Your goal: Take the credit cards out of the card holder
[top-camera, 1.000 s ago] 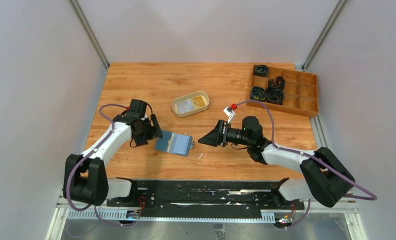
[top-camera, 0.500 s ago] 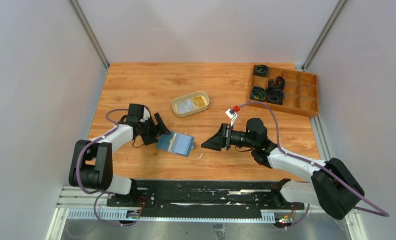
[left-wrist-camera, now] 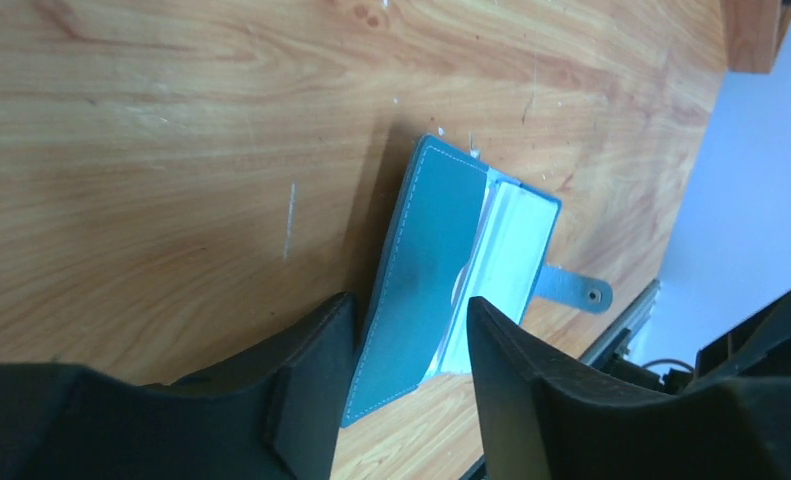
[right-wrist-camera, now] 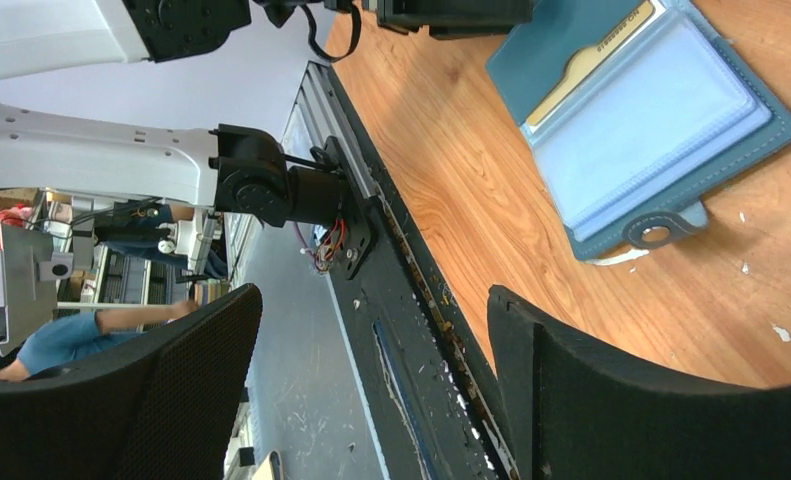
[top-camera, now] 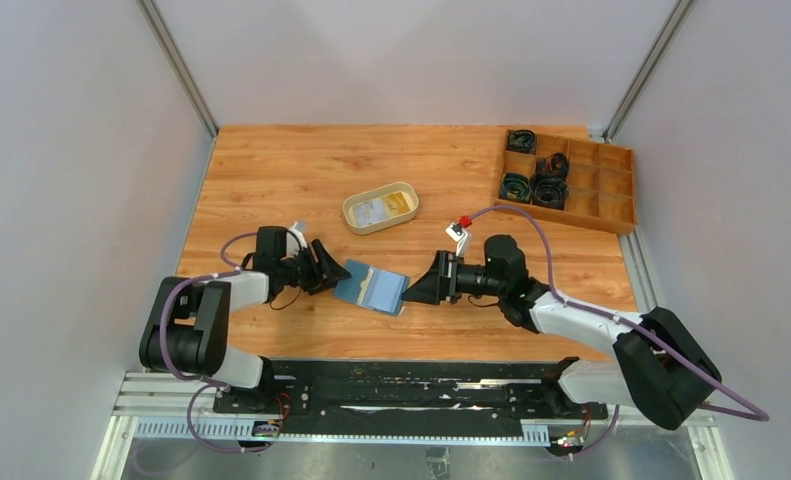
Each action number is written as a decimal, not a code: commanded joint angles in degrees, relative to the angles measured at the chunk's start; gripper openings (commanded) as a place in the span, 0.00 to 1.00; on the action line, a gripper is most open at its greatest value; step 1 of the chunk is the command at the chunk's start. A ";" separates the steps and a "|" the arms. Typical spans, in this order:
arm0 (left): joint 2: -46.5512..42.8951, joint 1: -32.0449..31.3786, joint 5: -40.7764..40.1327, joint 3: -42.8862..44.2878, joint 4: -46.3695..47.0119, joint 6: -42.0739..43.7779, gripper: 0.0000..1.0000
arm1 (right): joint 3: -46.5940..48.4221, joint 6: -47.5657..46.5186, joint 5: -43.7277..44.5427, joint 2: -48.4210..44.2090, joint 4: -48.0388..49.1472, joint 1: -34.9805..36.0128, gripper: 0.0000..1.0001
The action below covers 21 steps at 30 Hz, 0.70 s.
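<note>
A blue wallet (top-camera: 371,289) lies open on the wooden table (top-camera: 271,170), a short way nearer the arms than the cream oval tray (top-camera: 356,222), its paler inner sleeves facing up and its closing tab (right-wrist-camera: 656,233) flat on the wood at the side away from the left arm. A yellow credit card (right-wrist-camera: 596,45) is tucked in a pocket of the wallet (right-wrist-camera: 641,120), with only its long edge showing in the right wrist view. The left gripper (top-camera: 333,272), nearer than the tray and to its left, has its fingers (left-wrist-camera: 311,390) closing around the wallet (left-wrist-camera: 426,270) at one end, one by the dark outer cover and the other by the pale sleeves, with that cover tilted up off the table. The right gripper (top-camera: 418,290), nearer than the tray and to its right, hovers well above the table near the tab end with its fingers (right-wrist-camera: 621,380) spread wide, touching nothing. In the tray lie a whitish card and a yellow one (top-camera: 381,208), too small to read. Well to the right of the tray, at the far corner of the table, stands a wooden compartment box (top-camera: 611,195) with black coils (top-camera: 533,185) in several of its sections.
</note>
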 commanded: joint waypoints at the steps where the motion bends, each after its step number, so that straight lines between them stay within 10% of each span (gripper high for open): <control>1: 3.96 0.00 1.92 -4.32 1.10 1.08 0.53 | 2.44 -0.98 0.82 1.18 -0.89 0.62 0.86; 11: 6.50 0.00 7.68 -7.38 7.29 1.61 0.46 | 3.95 -2.18 4.00 2.27 -4.00 0.66 0.86; 14: 6.18 0.00 8.47 -7.52 7.29 1.74 0.32 | 4.75 -2.26 4.36 2.97 -4.32 0.67 0.86; 16: 5.95 0.00 8.45 -7.54 7.29 1.47 0.01 | 5.71 -2.64 4.55 3.23 -5.24 0.71 0.86; 21: 3.19 0.00 9.67 -7.25 7.29 0.02 0.00 | 9.58 -5.62 6.10 2.19 -10.57 1.56 0.86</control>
